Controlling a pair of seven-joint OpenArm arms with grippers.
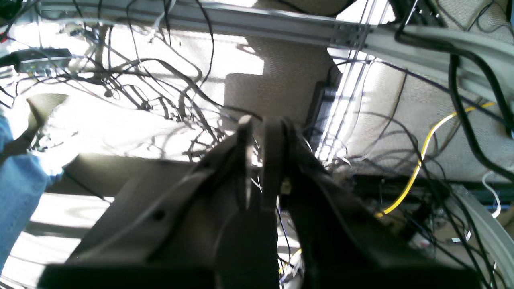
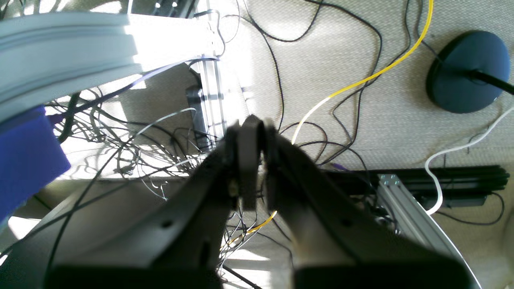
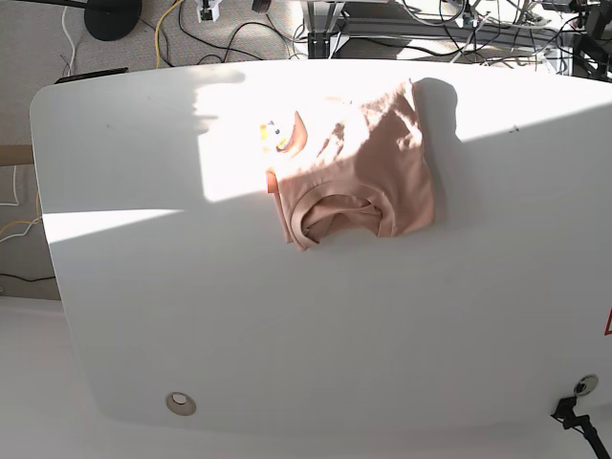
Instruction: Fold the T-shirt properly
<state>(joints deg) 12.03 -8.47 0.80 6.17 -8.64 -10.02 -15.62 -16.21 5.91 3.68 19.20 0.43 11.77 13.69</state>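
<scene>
On white table [image 3: 143, 316], folded T-shirt [image 3: 368, 163], both fingers closed.

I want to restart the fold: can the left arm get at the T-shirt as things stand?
Probably yes, after travelling. The T-shirt lies alone on the white table, nothing on or beside it. The left gripper, shut and empty, faces floor cables off the table; neither arm shows in the base view.

The T-shirt [image 3: 368, 172], lying near the table's [image 3: 287, 325] far edge, is thin, matt, wrinkly cloth, while the table top itself looks smooth and white with a faint sheen where sunlight falls. Both the left gripper [image 1: 261, 124] and the right gripper [image 2: 253, 124] look like dark matt plastic. Below them the carpet [image 2: 361, 48] is rough and woven, crossed by a glossy yellow cable [image 2: 377, 74] and a ribbed metal rail [image 1: 241, 20].
</scene>
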